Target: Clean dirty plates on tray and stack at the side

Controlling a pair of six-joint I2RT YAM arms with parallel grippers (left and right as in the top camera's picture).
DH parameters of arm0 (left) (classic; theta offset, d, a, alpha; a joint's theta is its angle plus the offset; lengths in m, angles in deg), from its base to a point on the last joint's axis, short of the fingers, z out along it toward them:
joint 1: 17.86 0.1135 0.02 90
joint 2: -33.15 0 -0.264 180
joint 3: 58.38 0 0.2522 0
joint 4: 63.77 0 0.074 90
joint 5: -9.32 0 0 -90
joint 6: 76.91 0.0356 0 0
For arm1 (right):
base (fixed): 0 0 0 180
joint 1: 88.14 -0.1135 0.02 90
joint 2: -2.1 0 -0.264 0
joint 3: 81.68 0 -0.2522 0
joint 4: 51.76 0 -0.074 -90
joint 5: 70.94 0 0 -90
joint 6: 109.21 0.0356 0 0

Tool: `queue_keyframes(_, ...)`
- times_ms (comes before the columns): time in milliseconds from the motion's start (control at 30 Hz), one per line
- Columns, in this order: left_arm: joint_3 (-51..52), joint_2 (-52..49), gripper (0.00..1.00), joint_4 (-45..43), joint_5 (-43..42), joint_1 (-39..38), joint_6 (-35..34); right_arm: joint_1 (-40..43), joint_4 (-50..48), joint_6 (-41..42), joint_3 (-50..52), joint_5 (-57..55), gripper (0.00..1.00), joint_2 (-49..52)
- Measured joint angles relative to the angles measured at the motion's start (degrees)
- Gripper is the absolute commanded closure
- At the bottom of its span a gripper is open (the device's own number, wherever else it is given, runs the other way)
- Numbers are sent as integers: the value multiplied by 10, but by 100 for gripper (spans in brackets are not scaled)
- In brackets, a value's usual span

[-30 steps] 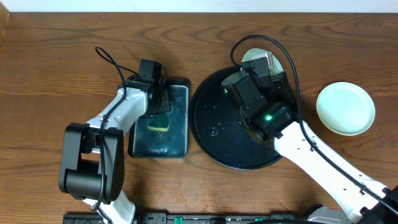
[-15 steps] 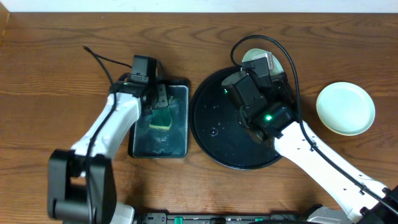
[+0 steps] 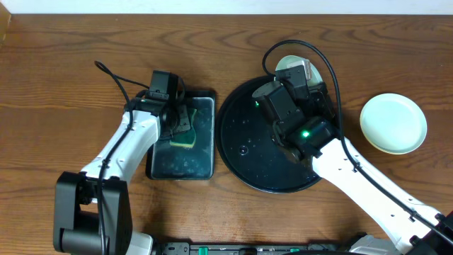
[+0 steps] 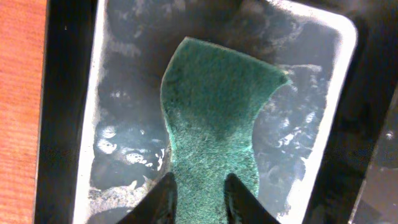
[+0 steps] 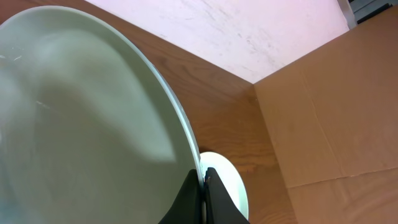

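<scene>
The left claw clamps only the sponge end nearest it and may drop it; the right claw pinches the plate rim, which could swivel loose.

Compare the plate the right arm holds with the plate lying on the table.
The held plate is pinched at its rim by the right gripper; the table plate lies free. The held plate appears tilted at the tray's far edge; the table plate sits flat, right of the tray. Both are round and pale.
</scene>
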Motion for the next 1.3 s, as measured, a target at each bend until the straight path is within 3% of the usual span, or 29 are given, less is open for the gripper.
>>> queue_keyframes(767, -10, -100, 80, -13, -3, 0, -2, 0, 2, 0, 0, 0, 99, 0)
queue_keyframes(1067, -12, -43, 53, 20, 0, 0, -1, 0, 2, 0, 0, 0, 99, 0)
queue_keyframes(1300, -12, 18, 51, 11, 0, 0, -1, 0, 2, 0, 0, 0, 99, 0)
